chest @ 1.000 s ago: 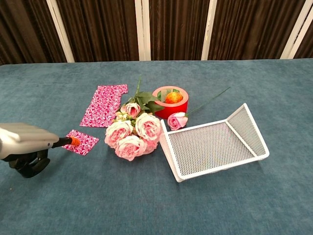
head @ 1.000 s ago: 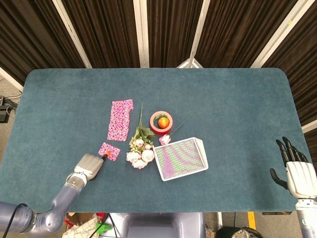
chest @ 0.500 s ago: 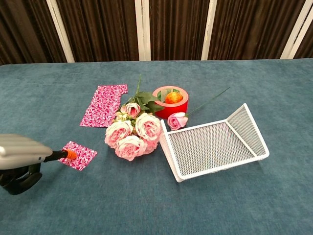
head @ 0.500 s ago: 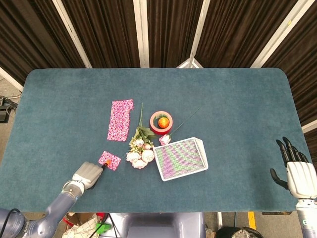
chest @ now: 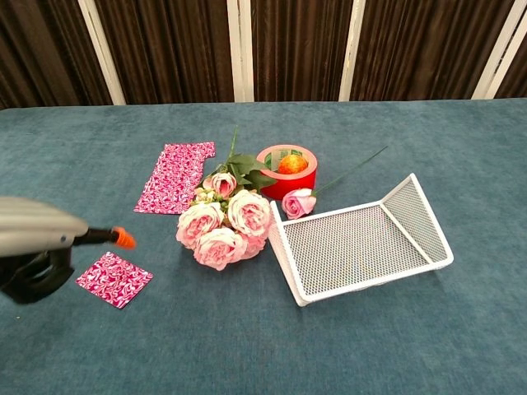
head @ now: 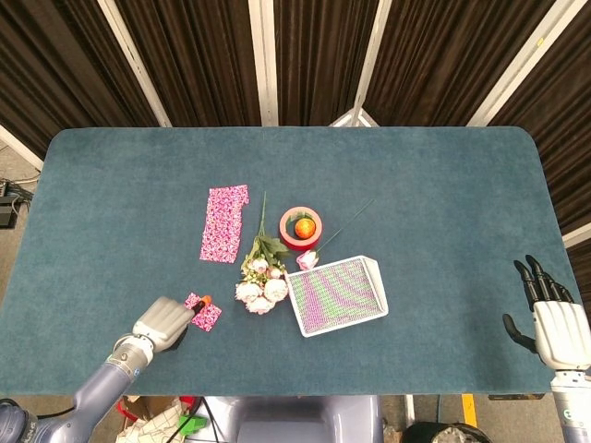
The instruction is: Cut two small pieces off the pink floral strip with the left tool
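The left robot hand [head: 162, 320] grasps a dark, orange-tipped cutting tool [chest: 115, 237], its tip raised just above a small cut square of pink floral fabric [chest: 114, 279] on the teal counter [head: 443, 203]. The long pink floral strip [head: 224, 222] lies farther back, beside the artificial rose bouquet [chest: 224, 224]. One piece looks cut; a second seems left. The right robot hand [head: 554, 318] is released, fingers apart.

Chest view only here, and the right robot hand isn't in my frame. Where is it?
Observer: Head view shows the right robot hand off the table's near right corner, fingers apart, holding nothing.
Operator: Left arm's approach?
Observer: It comes in over the near edge, and the left robot hand grips the tool.
Operator: Is the tip on the piece?
Observer: From above, the orange tip overlaps the cut piece's far edge. I can't tell whether they touch.
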